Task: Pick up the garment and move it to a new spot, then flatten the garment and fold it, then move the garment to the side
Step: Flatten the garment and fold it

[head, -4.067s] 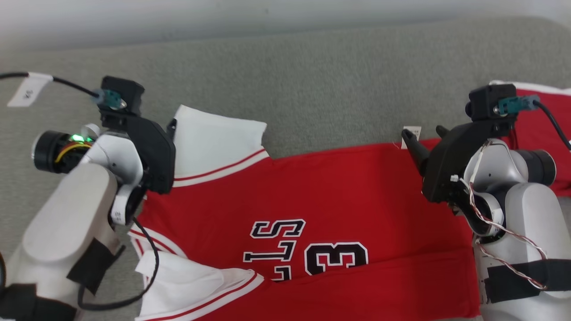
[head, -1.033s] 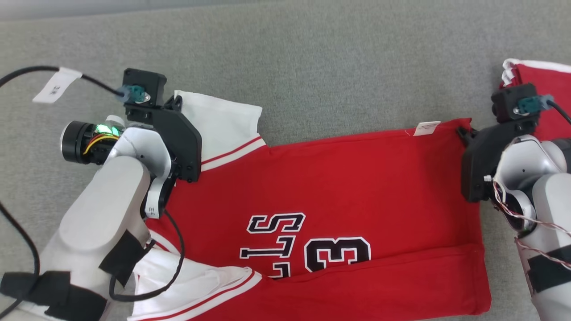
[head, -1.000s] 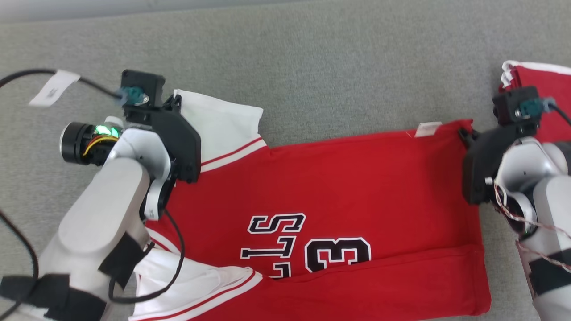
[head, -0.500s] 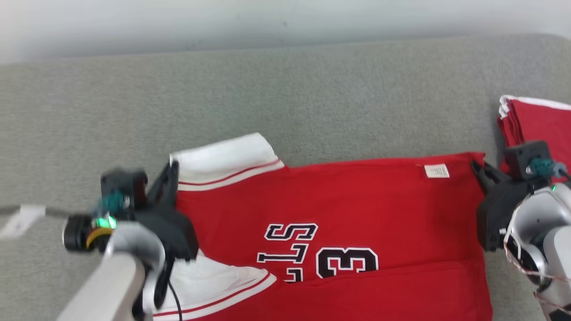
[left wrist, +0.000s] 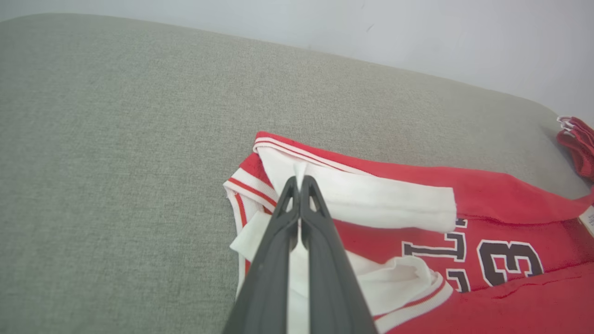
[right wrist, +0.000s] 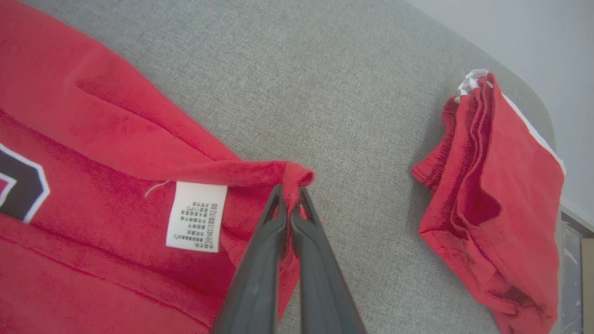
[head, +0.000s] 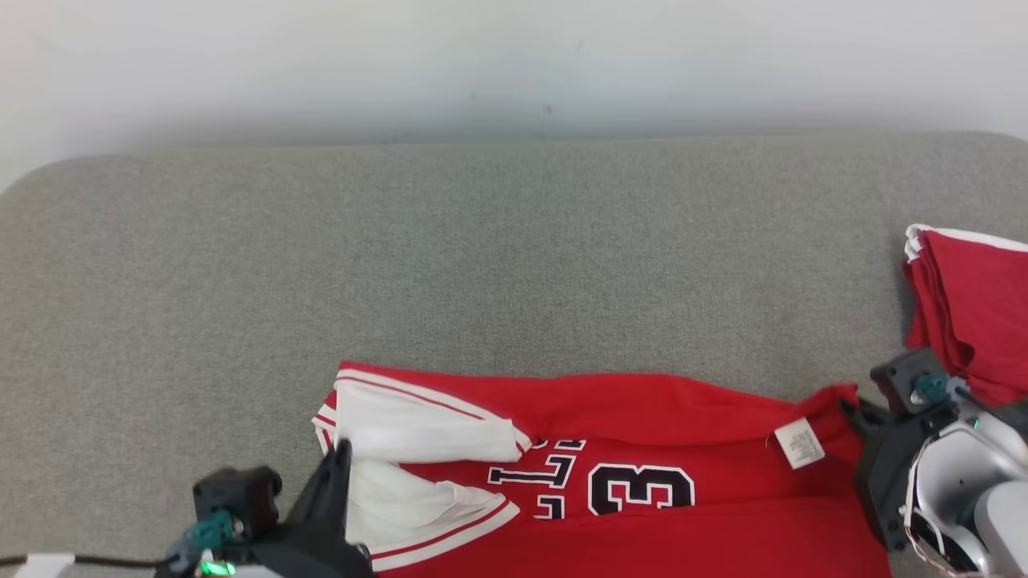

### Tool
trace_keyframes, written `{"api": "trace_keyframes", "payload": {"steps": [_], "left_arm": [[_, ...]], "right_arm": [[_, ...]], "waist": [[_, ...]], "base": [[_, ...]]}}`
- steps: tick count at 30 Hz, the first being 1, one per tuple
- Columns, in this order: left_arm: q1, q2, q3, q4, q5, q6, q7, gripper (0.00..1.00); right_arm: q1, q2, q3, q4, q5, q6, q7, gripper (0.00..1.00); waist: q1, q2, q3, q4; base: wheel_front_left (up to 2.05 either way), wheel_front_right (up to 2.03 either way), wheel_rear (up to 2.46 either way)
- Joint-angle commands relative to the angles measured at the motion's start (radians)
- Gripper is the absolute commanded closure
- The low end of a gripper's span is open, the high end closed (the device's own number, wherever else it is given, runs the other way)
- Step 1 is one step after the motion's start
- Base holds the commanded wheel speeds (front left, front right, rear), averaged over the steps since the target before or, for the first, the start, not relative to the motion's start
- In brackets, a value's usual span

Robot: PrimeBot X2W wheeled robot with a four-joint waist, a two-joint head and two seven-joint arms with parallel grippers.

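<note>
Your jersey (head: 658, 401) lies at 6 o'clock on the table (head: 482, 241). Your left end effector (left wrist: 299, 181) is clamped on its white sleeve, the right end effector (right wrist: 288, 195) on its hem corner. Folded red clothes (head: 976, 313) sit at 3 o'clock.

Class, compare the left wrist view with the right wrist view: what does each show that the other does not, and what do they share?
Left wrist view: the left gripper shut on a white sleeve. Right wrist view: the right gripper shut on a red hem corner. Both: the red jersey, the grey surface and the folded red stack.
</note>
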Motion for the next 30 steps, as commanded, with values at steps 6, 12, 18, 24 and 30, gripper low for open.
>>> {"api": "trace_keyframes", "payload": {"steps": [6, 12, 18, 24, 30], "left_arm": [[0.096, -0.002, -0.003, -0.046, -0.029, 0.034, 0.001, 1.00], [0.151, -0.003, -0.009, -0.064, -0.045, 0.043, -0.003, 1.00], [0.182, -0.003, -0.009, -0.068, -0.060, 0.052, -0.004, 1.00], [0.213, 0.006, -0.010, -0.064, -0.070, 0.052, -0.005, 1.00], [0.237, 0.015, -0.008, -0.049, -0.076, 0.051, -0.012, 1.00]], "right_arm": [[0.071, -0.094, 0.051, -0.045, 0.062, -0.003, 0.034, 1.00], [0.111, -0.125, 0.068, -0.065, 0.067, -0.003, 0.054, 1.00], [0.143, -0.114, 0.066, -0.054, 0.084, -0.003, 0.103, 0.00], [0.194, -0.110, -0.020, -0.123, 0.110, -0.003, 0.128, 0.00], [0.251, -0.045, -0.162, -0.210, 0.068, -0.003, 0.119, 0.00]], "waist": [[0.0002, 0.0001, -0.045, 0.020], [0.0002, 0.0001, -0.051, 0.016], [0.0002, 0.0001, -0.058, 0.016], [0.0002, 0.0001, -0.068, 0.020], [0.0002, 0.0001, -0.071, 0.018]], "base": [[0.00, 0.00, 0.00], [0.00, 0.00, 0.00], [0.00, 0.00, 0.00], [0.00, 0.00, 0.00], [0.00, 0.00, 0.00]]}}
